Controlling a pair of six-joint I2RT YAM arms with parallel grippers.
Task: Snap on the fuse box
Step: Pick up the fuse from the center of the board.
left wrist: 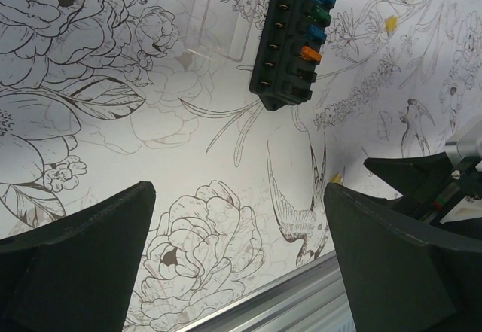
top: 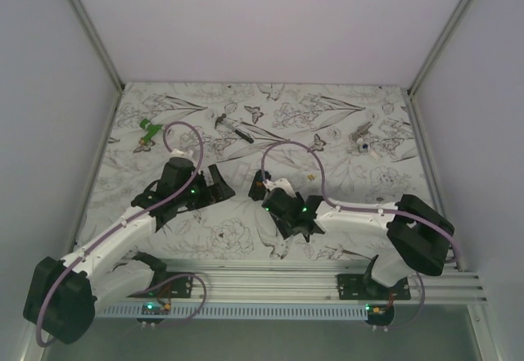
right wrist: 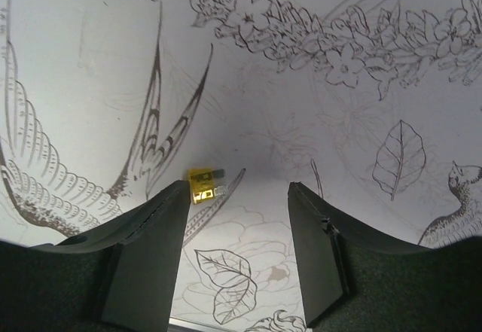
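The left hand is spread wide, the right is partly open, and both hold nothing. The left hand (left wrist: 237,194) hangs over bare counter (top: 221,234), close to the near edge and left of middle. Ahead of it the fuse box (left wrist: 290,42) lies flat, clear of both hands. It sits about midway between the left and right edges, with its coloured fuses facing up. A faint clear lid (left wrist: 218,16) lies just beside its left side. The right hand (right wrist: 237,189) is low over the counter just right of the box, and a yellow fuse (right wrist: 203,184) lies by its left fingertip. A green piece (top: 147,130) sits near the far-left corner and a tool (top: 233,128) lies toward the far edge, both well apart from the hands. Walls close in the left, right and far edges.
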